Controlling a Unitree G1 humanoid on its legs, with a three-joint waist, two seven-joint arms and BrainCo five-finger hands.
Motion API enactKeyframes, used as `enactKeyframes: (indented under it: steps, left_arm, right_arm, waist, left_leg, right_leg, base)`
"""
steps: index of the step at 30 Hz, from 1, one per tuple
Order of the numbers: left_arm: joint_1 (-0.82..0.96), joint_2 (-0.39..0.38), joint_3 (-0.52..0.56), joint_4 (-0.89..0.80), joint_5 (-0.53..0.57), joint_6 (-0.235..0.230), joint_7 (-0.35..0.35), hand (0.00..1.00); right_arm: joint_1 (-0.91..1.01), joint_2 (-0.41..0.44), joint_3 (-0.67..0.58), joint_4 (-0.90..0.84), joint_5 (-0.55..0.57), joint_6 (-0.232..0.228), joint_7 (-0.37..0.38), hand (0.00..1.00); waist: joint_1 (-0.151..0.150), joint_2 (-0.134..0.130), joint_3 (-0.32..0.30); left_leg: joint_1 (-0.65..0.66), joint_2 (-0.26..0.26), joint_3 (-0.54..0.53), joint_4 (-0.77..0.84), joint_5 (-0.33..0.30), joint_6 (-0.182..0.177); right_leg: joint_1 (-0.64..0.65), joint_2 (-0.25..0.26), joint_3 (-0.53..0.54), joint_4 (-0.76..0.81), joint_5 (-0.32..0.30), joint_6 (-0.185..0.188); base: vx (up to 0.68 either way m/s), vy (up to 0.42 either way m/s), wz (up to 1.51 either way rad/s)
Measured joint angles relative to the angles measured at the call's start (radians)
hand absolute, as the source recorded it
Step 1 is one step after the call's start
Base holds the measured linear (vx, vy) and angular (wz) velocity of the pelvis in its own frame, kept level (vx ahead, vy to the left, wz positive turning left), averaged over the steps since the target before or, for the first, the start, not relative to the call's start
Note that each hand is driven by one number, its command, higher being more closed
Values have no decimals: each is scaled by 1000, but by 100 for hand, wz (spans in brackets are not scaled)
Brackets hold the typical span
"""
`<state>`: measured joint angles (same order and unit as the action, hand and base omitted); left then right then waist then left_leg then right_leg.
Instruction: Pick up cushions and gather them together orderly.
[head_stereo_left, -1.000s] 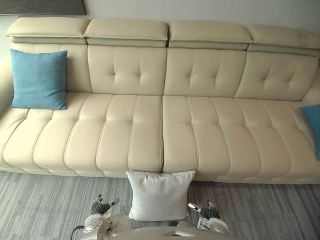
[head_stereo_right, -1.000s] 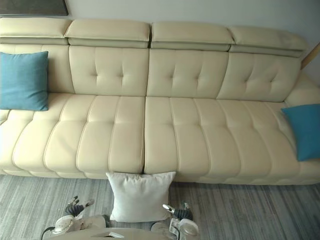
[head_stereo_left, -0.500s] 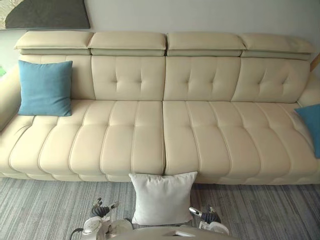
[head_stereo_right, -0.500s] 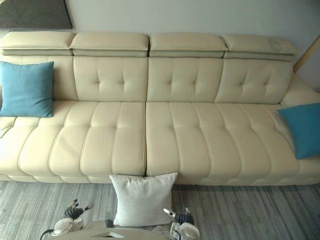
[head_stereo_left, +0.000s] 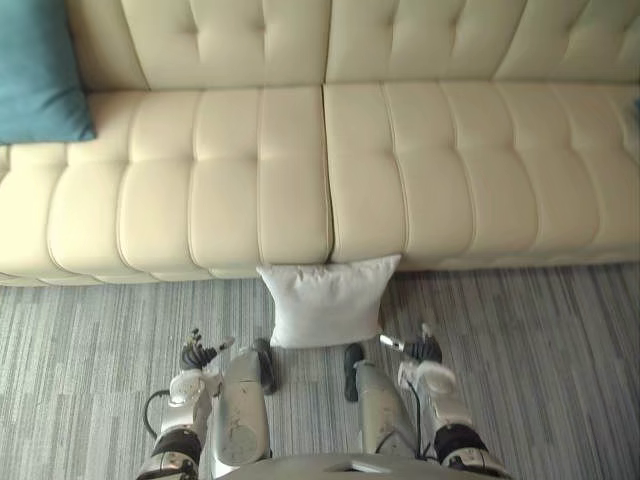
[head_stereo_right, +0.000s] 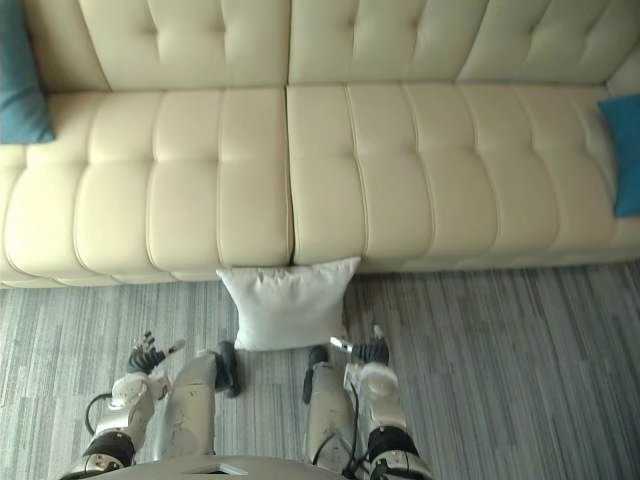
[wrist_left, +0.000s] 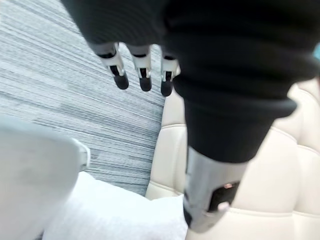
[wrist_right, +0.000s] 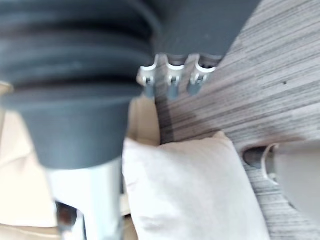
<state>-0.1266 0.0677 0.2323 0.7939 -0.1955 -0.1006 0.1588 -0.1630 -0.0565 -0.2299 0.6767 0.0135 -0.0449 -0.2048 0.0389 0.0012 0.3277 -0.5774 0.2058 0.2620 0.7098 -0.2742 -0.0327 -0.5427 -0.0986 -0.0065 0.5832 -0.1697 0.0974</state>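
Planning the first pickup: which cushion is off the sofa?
The white cushion, on the floor against the sofa; the left teal cushion and right teal cushion sit on its seat.

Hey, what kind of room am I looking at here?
Most likely a living room: a long cream tufted sofa, a blue cushion on its seat, and a white cushion on the striped grey carpet.

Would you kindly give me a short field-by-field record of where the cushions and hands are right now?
white cushion: on the carpet, propped against the sofa front
blue cushion: on the sofa's left end
second blue cushion: on the sofa's right end
left hand: open, empty, low over the carpet
right hand: open, empty, near the white cushion
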Motion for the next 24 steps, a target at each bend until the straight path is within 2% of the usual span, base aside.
enactKeyframes:
  steps: [5,7,13,14,18,24]
  left_arm:
    - [-123,51,9,-42,-27,-22,23,0]
    - [-212,65,27,-46,-40,-30,32,0]
    - [-381,105,50,-68,-86,-37,38,0]
    - [-417,110,49,-75,-87,-37,38,0]
    - [-466,112,11,-82,-86,-37,37,0]
    - [-580,120,-65,-115,-77,-37,49,0]
  right_arm:
    - [-127,-51,-13,-48,30,-2,-38,0]
    - [-197,-89,-40,-68,34,-4,-66,0]
    - [-402,-158,-95,-67,73,-16,-93,0]
    - [-450,-169,-87,-67,80,-16,-102,0]
    - [-517,-183,-55,-66,80,-17,-105,0]
    - [-679,-188,77,-19,78,-17,-109,0]
  waist:
    - [0,-1,43]
    - [0,0,86]
    - [7,0,149]
    - [8,-1,180]
    - [10,-1,187]
    - [12,-1,194]
  left_leg:
    - [-177,31,10,84,-3,9]
    - [-268,33,0,122,4,20]
    - [-543,52,-21,232,12,35]
    - [-583,55,-27,255,12,36]
    - [-673,58,-41,295,13,36]
    - [-811,61,-68,335,27,33]
  right_leg:
    - [-194,10,21,87,-3,-3]
    - [-286,4,20,143,-5,0]
    - [-570,3,20,285,-23,-5]
    - [-613,2,20,317,-28,-6]
    - [-705,0,17,374,-41,-9]
    - [-842,-3,4,441,-51,-20]
  base:
    - [-85,-10,-17]
    - [-62,-25,4]
    - [-52,-26,1]
    - [-50,-33,4]
    - [-55,-39,7]
    - [-57,-21,7]
